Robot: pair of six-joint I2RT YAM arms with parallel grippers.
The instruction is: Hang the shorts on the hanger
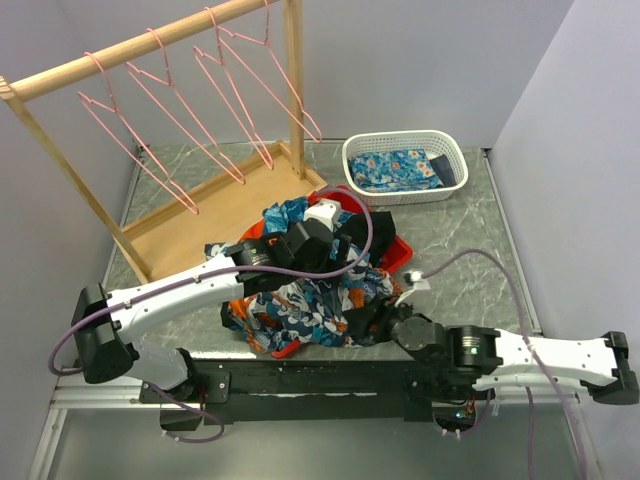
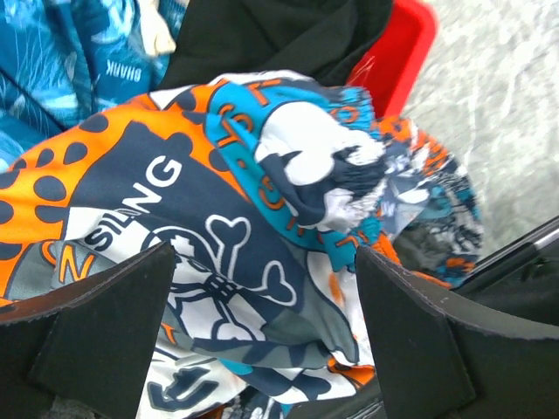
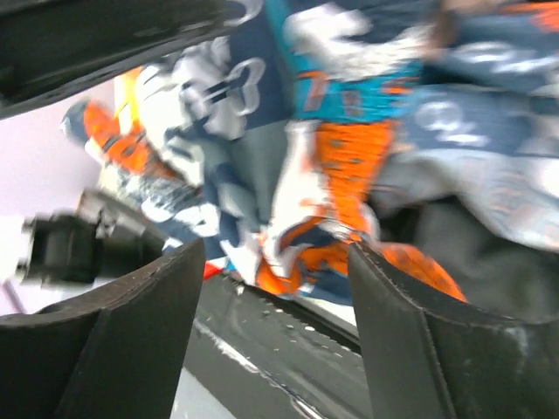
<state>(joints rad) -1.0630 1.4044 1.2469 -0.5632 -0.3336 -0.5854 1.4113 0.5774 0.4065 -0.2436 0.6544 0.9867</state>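
Nothing was hung yet: my left gripper (image 2: pixel 265 284) and right gripper (image 3: pixel 275 262) gaped wide over the shorts (image 1: pixel 300 305), hanger (image 1: pixel 150 168) untouched.

Your gripper (image 3: pixel 275 262) stands spread wide. One of its fingers (image 3: pixel 122 340) fills 7 o'clock and the other fills 5 o'clock, with a broad gap between them. The whole frame is blurred. The shorts (image 3: pixel 349 131) take up the view from 11 round to 3 o'clock: navy and white at 11, teal at 12, and an orange fold running down through the centre to just above the gap. At 4 o'clock the view goes dark, and you cannot tell what that patch is. A black block (image 3: pixel 74 249) sits at 9 o'clock against a pale backdrop. A dark band (image 3: pixel 96 39) crosses from 10 to 11 o'clock. At 6 o'clock, under the gap, lies a glossy dark surface (image 3: pixel 262 349).
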